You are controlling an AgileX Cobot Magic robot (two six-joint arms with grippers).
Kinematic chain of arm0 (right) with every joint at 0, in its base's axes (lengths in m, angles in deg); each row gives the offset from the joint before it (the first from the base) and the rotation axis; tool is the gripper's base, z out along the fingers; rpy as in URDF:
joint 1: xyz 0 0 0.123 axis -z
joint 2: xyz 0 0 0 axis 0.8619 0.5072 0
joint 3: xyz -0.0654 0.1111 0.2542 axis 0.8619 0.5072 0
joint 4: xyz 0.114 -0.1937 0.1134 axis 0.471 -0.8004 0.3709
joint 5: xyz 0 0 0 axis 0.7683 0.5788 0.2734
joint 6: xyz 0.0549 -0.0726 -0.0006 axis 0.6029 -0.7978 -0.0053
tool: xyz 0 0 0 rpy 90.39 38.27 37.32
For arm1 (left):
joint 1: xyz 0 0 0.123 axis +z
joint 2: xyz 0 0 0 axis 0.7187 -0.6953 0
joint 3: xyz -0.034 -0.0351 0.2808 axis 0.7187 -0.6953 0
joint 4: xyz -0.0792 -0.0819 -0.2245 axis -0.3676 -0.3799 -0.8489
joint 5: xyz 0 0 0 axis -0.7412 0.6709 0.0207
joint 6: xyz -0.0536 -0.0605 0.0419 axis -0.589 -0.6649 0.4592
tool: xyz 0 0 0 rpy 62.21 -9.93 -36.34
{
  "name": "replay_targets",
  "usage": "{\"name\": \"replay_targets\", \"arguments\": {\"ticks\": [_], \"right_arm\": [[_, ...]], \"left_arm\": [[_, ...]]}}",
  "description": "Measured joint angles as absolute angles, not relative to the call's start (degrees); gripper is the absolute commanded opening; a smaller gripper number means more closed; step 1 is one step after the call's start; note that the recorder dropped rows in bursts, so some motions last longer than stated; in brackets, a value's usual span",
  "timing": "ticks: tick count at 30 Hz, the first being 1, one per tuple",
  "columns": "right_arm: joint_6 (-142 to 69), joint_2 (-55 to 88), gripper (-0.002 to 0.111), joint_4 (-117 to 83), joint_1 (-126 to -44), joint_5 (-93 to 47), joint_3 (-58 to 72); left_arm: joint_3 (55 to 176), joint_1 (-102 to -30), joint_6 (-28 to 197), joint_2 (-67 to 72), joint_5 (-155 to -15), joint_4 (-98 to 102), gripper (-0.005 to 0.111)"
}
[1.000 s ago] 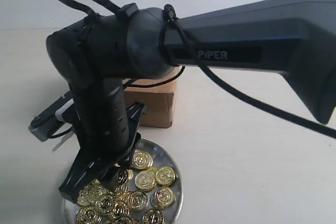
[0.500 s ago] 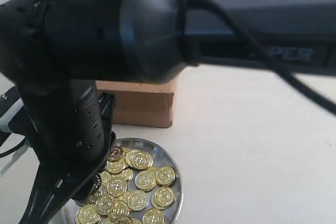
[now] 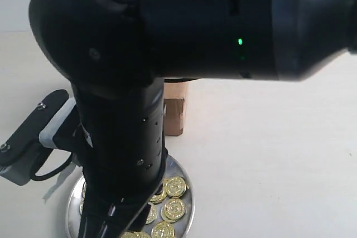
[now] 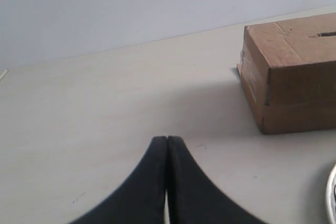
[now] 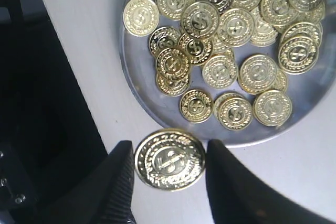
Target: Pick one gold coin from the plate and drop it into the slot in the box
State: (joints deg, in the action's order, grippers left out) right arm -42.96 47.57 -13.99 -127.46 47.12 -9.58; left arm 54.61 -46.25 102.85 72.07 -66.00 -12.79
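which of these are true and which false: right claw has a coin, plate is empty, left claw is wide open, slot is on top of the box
1. The right claw grips one gold coin between its fingers. True.
2. The plate is empty. False: many coins lie on it.
3. The left claw is wide open. False: its fingers are pressed together with nothing between them.
4. The slot is cut in the top face of the box. True.
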Motion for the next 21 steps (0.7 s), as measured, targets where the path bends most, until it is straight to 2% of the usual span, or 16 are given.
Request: {"name": "replay_targets", "arguments": {"ticks": [11, 21], "right_arm": [[-53.10, 47.02, 0.027, -13.88, -127.46, 39.34, -2.78], [-54.35, 45.66, 0.027, -15.42, -127.46, 33.31, -2.35]], "left_arm": [[54.61, -46.25, 101.08, 72.07, -73.80, -25.05, 0.000], [54.61, -46.25, 79.54, 72.07, -80.61, -46.09, 0.000]]}}
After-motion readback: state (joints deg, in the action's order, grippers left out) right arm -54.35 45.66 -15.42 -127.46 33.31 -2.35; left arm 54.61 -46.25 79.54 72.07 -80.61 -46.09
